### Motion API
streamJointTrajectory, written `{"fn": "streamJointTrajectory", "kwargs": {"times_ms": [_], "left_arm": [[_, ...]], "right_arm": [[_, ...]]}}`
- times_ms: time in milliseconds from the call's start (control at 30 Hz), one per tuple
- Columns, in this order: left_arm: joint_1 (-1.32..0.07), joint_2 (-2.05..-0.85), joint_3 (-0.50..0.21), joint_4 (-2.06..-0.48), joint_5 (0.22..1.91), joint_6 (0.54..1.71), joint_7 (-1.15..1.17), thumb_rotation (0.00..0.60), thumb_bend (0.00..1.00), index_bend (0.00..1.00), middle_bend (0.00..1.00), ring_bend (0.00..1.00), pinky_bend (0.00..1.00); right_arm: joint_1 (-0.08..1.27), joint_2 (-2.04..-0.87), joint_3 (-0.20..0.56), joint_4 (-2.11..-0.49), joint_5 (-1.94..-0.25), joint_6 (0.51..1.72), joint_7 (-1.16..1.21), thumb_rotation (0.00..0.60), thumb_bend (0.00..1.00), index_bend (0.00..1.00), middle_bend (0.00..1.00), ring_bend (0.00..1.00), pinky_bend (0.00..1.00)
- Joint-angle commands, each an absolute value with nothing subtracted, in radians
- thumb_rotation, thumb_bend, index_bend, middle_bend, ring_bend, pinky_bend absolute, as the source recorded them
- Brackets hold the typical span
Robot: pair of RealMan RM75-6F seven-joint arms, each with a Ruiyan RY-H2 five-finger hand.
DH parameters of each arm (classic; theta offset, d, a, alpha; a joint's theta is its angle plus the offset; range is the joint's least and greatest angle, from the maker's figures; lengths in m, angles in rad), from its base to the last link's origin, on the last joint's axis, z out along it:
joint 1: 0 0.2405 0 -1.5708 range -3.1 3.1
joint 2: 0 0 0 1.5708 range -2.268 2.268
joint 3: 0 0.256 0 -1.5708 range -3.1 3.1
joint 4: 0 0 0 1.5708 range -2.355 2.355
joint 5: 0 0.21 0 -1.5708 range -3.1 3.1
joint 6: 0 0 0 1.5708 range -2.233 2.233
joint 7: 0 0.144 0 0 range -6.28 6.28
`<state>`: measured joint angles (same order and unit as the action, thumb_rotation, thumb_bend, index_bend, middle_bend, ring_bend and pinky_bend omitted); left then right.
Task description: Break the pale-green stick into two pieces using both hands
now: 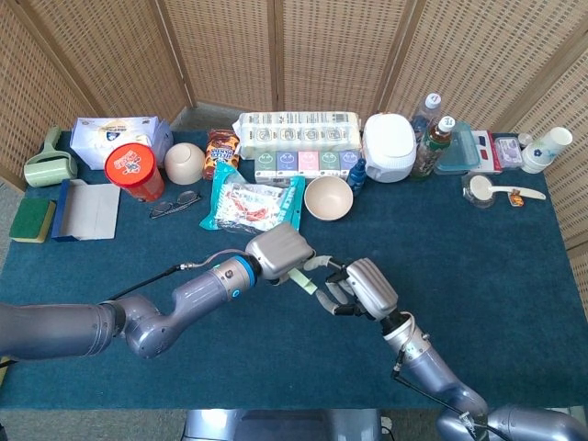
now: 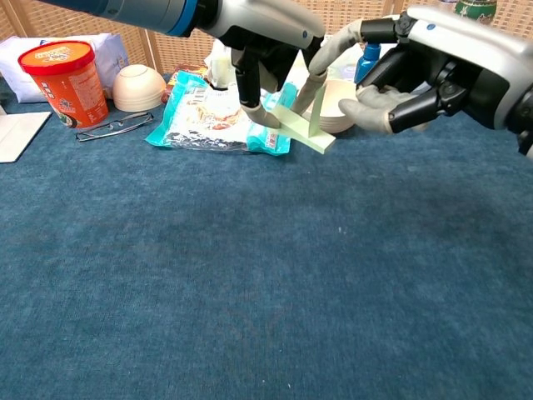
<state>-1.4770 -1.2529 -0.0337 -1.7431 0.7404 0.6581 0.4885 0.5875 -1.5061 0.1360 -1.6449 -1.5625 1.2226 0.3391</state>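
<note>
The left hand (image 2: 262, 37) is held above the middle of the blue cloth-covered table (image 1: 514, 266), palm down, at the end of a silver forearm that reaches in from the left edge. Its fingers (image 2: 252, 100) are curled downward and closed on one end of the pale-green flat stick (image 2: 301, 132), which is gripped between fingertips and thumb. The stick is carried clear of the cloth, tilted, with its free end pointing toward the right hand.

The right hand (image 2: 416, 71) is brought in from the near right corner, back upward, with its thumb (image 2: 379, 108) extended toward the left hand. One finger is stretched down behind the middle of the stick; the remaining fingers are curled under the palm. Whether it actually touches the stick cannot be told from either view.

In the head view the two hands (image 1: 280, 253) (image 1: 367, 287) are seen close together, with the stick (image 1: 306, 281) bridging the gap between them.

Just behind the hands, a light-blue plastic snack bag (image 2: 212, 117) and a cream ceramic bowl (image 1: 328, 197) are laid near the table centre. Toward the far left corner, a red cylindrical tub (image 2: 71, 79), a pair of thin-framed glasses (image 2: 112, 127) and an upturned beige bowl (image 2: 137, 87) are placed.
</note>
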Motion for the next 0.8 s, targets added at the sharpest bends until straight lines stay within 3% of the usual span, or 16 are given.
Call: {"fn": "streamJointTrajectory", "kwargs": {"times_ms": [33, 800], "left_arm": [[-1.477, -1.252, -0.035, -1.743, 0.740, 0.658, 0.486, 0.600, 0.39, 0.66, 1.00, 1.00, 1.00], [-1.495, -1.276, -0.040, -1.719, 0.731, 0.645, 0.480, 0.600, 0.39, 0.66, 1.00, 1.00, 1.00]], "right_arm": [[0.591, -1.513, 0.135, -1.644, -1.562, 1.219, 0.335, 0.600, 0.45, 0.33, 0.92, 1.00, 0.86], [0.602, -1.527, 0.143, -1.633, -1.542, 1.201, 0.323, 0.600, 0.48, 0.46, 0.92, 1.00, 0.86]]}}
